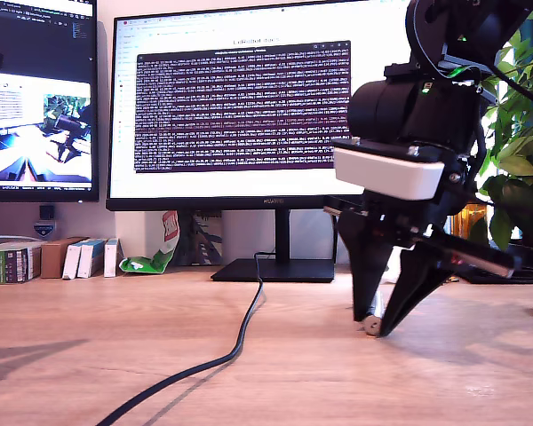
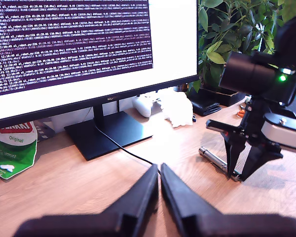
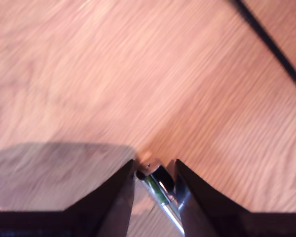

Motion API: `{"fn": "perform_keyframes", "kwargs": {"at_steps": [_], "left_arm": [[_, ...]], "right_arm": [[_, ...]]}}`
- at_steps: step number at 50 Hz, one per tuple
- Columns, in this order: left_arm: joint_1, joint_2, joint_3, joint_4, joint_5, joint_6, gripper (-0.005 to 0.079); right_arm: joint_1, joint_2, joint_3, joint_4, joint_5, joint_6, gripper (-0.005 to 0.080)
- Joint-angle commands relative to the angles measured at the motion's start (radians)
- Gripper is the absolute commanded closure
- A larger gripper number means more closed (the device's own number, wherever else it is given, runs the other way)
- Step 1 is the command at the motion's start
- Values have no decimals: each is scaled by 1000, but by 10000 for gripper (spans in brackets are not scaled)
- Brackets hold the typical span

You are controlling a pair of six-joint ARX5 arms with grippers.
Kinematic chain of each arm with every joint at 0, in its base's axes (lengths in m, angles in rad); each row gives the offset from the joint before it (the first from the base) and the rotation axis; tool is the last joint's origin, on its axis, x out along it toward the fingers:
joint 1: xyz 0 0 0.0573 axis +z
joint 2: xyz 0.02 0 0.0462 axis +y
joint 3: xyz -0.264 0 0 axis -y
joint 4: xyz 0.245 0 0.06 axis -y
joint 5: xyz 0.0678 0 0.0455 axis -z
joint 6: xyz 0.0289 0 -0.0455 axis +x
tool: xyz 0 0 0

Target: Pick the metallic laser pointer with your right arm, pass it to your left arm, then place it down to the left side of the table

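Wooden table [image 1: 89,337] before the monitor [image 1: 240,98]; black cable [image 1: 240,342] left of my second gripper [image 1: 379,327], jaws straddling the laser pointer [image 3: 158,185]; my first gripper [image 2: 160,174] pinched together, empty.

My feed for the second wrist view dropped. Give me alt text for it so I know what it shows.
My second end effector points down at the wooden table, its two dark fingers close on either side of the shiny metallic laser pointer, which lies between their tips. A black cable crosses the wood further off, and the arm's shadow falls beside the fingers.
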Motion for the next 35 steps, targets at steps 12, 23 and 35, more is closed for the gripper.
{"fn": "perform_keyframes", "kwargs": {"at_steps": [12, 23, 35], "left_arm": [[-3, 4, 13, 5, 7, -4, 762], [-3, 3, 13, 6, 31, -19, 762], [-3, 3, 13, 8, 42, -30, 762]], "right_arm": [[-11, 42, 11, -43, 0, -89, 476], [-7, 101, 12, -57, 4, -202, 463], [-22, 108, 17, -110, 21, -244, 464]]}}
